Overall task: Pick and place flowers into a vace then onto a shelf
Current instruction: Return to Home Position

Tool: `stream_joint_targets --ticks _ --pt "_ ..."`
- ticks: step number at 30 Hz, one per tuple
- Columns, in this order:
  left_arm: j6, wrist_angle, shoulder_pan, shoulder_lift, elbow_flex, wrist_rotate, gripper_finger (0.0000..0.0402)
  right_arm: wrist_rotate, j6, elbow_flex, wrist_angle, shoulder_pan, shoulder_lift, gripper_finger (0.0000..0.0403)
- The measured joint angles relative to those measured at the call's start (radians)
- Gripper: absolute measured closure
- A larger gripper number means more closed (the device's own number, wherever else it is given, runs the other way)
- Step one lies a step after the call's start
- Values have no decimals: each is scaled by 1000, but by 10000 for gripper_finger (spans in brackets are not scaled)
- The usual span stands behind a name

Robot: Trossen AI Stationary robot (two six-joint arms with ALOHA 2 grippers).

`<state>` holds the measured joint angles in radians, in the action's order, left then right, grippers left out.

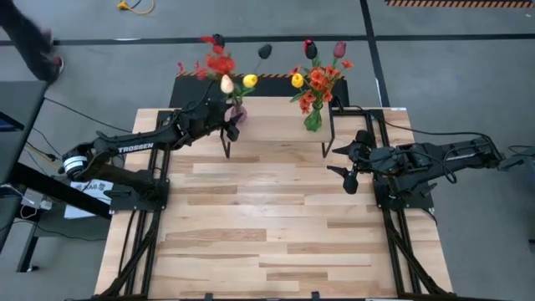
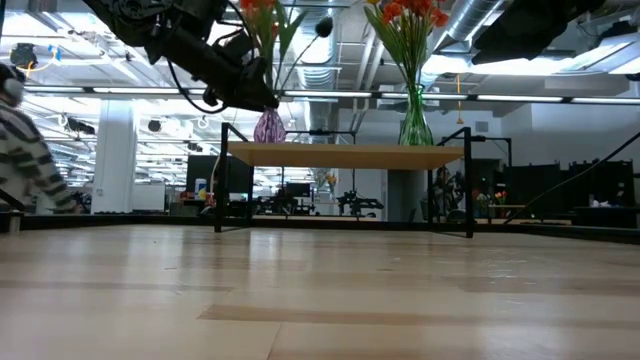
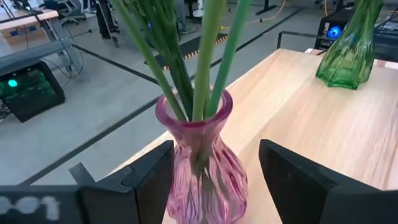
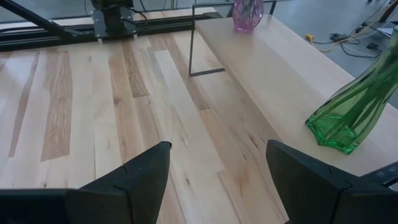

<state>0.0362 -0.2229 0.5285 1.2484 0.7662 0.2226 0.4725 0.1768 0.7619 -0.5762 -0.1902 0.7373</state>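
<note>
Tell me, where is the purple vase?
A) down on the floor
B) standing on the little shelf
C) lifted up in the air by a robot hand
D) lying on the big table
B: the purple vase stands upright on the shelf, and the left gripper is open, with one finger on each side of it rather than lifting it.

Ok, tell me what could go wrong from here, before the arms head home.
1. The left gripper, open, flanks the purple vase near the end of the shelf; sideways drift while backing off could tip it over the edge.
2. The flowers rise right above that gripper, so lifting straight up may snag stems.
3. The right gripper hangs open by the shelf, near the green vase; a swing toward it could clip it.
</note>
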Motion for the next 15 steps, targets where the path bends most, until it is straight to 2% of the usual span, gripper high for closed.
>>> stream_joint_targets --ticks 15 --pt "-24 91 0 0 0 1 176 0 0 0 0 0 0 143"
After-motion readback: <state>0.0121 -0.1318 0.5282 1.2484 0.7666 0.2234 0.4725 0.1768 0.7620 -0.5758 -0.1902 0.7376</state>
